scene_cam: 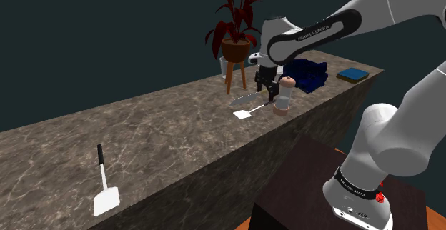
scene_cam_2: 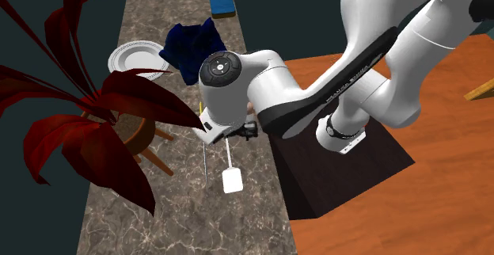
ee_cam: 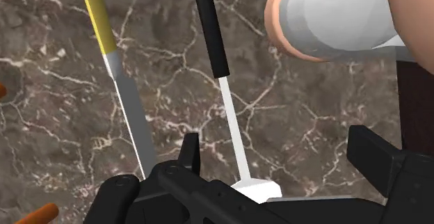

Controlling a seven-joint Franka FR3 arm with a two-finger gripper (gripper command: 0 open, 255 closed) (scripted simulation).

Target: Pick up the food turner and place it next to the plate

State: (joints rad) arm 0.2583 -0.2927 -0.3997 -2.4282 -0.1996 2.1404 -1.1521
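Shoulder view: the food turner [scene_cam: 246, 112] lies flat on the counter [scene_cam: 143, 136], close to the edge that faces the stand. I judge nothing of the task done yet, so grasping, lifting and placing are all left. The gripper [scene_cam: 266, 91] hangs low over the turner's handle end, just beside a grinder [scene_cam: 286, 94]. A second turner [scene_cam: 105, 186] lies well apart, toward the counter's other end.

Second exterior view: the plate [scene_cam_2: 134, 55] sits further along the counter, next to a dark blue cloth [scene_cam_2: 190, 43]. The food turner's white blade points away from it.

Wrist view: the fingers [ee_cam: 189, 149] stand spread and hold nothing. The turner's white shaft runs between them, apparently touching neither. A yellow-handled knife [ee_cam: 122, 97] lies just beside it.
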